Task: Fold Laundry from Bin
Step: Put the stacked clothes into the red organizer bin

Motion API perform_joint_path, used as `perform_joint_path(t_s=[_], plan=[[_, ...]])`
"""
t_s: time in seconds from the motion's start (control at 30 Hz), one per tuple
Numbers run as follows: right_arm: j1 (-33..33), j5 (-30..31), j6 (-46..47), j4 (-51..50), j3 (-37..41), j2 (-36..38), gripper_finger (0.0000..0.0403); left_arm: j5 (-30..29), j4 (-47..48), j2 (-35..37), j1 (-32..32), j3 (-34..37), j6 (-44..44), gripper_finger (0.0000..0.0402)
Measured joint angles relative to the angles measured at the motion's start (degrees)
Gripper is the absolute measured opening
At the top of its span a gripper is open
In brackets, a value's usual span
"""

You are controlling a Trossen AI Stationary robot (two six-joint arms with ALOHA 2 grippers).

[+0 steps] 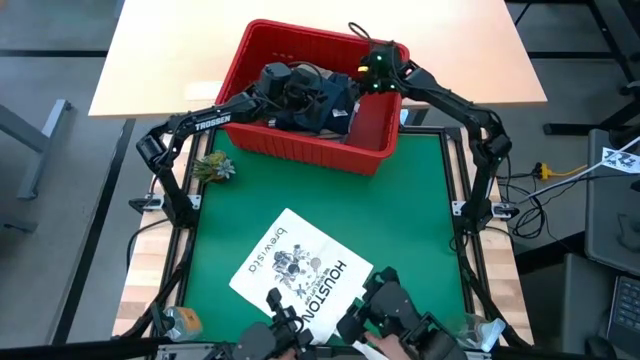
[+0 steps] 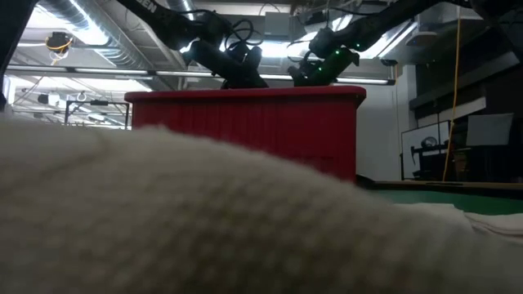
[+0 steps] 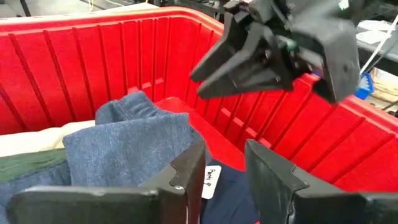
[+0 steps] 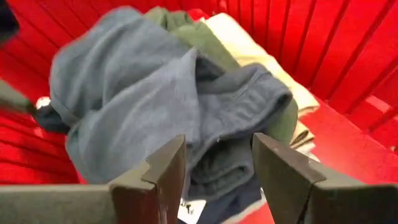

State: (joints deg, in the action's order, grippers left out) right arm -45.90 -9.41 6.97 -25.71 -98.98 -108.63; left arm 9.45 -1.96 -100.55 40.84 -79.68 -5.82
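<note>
Wrist views alone show both grippers' parted, empty fingers — left gripper [image 3: 224,180], right gripper [image 4: 217,180].

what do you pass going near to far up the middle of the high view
tote bag → bare green mat → red bin → wooden table

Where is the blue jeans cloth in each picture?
High view: not clearly told apart from the dark pile inside the red bin.
Low view: hidden behind the bin wall.
Left wrist view: jeans at lower left.
Right wrist view: centre.
Shared landmark: the red bin.
</note>
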Motion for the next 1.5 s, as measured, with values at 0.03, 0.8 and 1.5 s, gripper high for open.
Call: perform_joint_path(t_s=[0.03,0.8,1.5], plan=[[-0.24,-0.74,0.66,0.49,0.00,-0.01,0.0186,0.00,0.00,0.00,0.00,0.00,0.00,0.0108],[0.18,-5.23,6.61,3.16,0.09,-3.90,0.0186,0.00,-0.02,-0.04,0.00,0.00,-0.22,0.0108],[0.99,-7.16,6.70,5.41,0.07,-4.16,0.0060,-0.99,0.00,-0.04,0.00,0.02,-0.20,0.0108]])
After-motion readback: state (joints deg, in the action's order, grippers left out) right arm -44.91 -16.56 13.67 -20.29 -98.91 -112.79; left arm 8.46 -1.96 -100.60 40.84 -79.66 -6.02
